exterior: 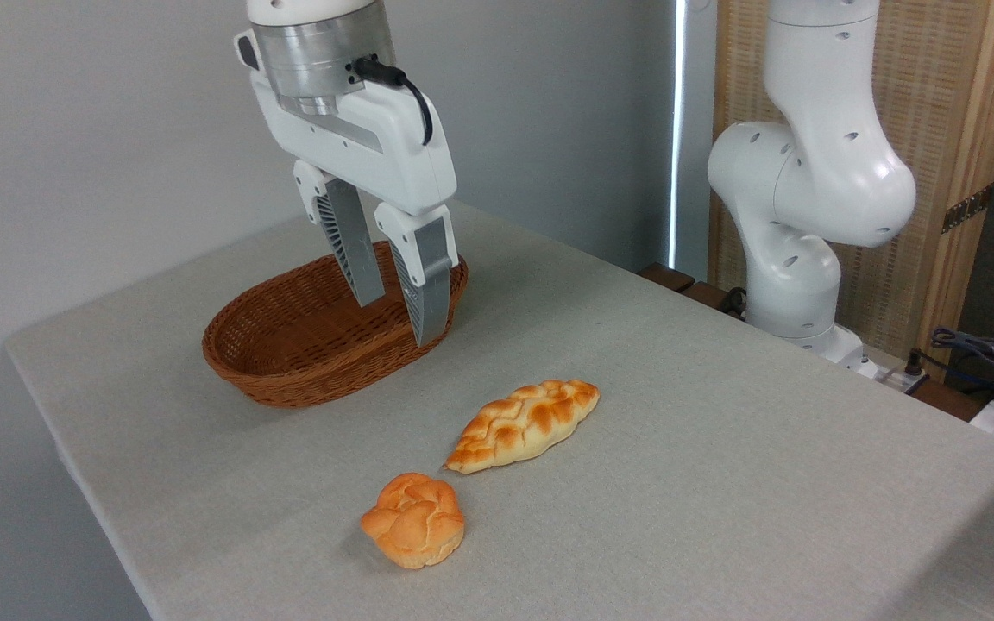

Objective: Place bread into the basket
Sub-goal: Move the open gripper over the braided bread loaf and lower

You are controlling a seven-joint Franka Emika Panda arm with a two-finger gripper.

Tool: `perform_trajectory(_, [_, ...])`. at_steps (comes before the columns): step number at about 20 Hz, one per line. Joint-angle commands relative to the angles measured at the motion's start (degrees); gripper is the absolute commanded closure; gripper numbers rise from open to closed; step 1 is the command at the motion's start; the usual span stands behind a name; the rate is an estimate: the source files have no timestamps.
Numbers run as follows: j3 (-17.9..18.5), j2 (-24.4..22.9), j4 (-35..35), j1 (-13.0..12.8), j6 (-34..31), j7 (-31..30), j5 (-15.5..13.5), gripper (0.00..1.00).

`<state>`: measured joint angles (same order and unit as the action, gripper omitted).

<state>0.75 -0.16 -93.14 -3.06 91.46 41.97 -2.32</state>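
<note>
Gripper [398,319] hangs in air, fingers spread, nothing between; tips appear over right end of basket [290,379], depth uncertain. Basket empty. Bread [523,424] flat on table [721,483], at 4 o'clock from basket, apart. Round bun [415,519] at 7 o'clock from bread, near.

1. The bread [523,425] is golden-orange with pale creases in a braided pattern.
2. The round bun [414,519] is a like orange, knotted, with lighter folds.
3. The basket [290,362] is reddish-brown woven wicker.
4. The desk [721,448] has a plain light grey cloth-like surface.
5. The pincer [397,319] has a white body and grey fingers [359,250] with ribbed dark sides.
6. The arm [816,172] is glossy white, and a black cable [411,90] runs at the metal wrist.
</note>
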Motion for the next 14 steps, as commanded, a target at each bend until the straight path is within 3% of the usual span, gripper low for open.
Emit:
perform_trajectory(1, [0.8, -8.4, -12.2, -0.2, 6.0, 2.6, 0.4, 0.00])
perform_trajectory(5, [0.8, -11.9, -21.0, -0.3, 8.2, 2.9, 0.5, 0.00])
perform_trajectory(10, [0.8, -21.1, -38.8, -0.3, 22.9, 3.3, 0.5, 0.00])
perform_trajectory(14, [0.8, -22.5, -43.4, -0.9, 24.9, 3.8, 0.5, 0.00])
